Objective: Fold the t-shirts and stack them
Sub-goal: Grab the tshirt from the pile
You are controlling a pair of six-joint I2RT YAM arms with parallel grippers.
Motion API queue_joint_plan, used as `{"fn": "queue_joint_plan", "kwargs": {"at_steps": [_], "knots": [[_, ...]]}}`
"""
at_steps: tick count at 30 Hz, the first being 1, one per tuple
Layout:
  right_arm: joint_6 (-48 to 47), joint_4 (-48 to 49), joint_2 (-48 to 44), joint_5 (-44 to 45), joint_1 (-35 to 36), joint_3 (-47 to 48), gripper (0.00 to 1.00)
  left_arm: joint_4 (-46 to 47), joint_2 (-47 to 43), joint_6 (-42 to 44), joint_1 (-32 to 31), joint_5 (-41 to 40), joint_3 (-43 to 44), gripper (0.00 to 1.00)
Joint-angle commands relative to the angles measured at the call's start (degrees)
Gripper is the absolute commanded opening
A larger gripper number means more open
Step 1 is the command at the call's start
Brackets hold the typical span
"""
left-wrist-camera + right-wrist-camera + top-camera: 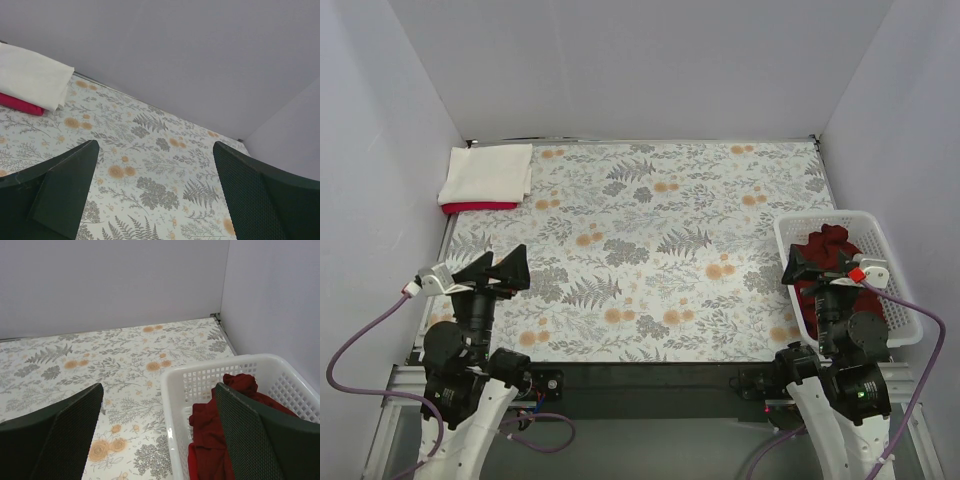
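A folded cream-white t-shirt (487,172) lies on a folded red t-shirt (478,207) at the table's far left corner; both show in the left wrist view, the cream one (30,75) above the red one (20,104). Crumpled dark maroon t-shirts (828,250) fill the white basket (790,235) at the right; they show in the right wrist view (220,440). My left gripper (498,271) is open and empty over the near left of the table. My right gripper (820,268) is open and empty over the basket's near left side.
The table carries a floral-patterned cloth (650,250). Grey walls enclose it at the left, back and right. The basket's rim (172,405) lies between my right gripper's fingers in the right wrist view.
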Motion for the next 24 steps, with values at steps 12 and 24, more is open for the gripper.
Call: {"fn": "queue_joint_plan", "kwargs": {"at_steps": [12,24], "knots": [[6.63,-2.94,34.19,0.39,-0.13,15.48,0.98,-2.99,-7.69,-6.33,-1.51,-4.55,-2.13,0.98],[7.86,-5.22,54.76,17.05,-7.59,19.1,0.98,-3.17,-7.87,-6.24,-2.83,-4.65,-2.48,0.98]]}}
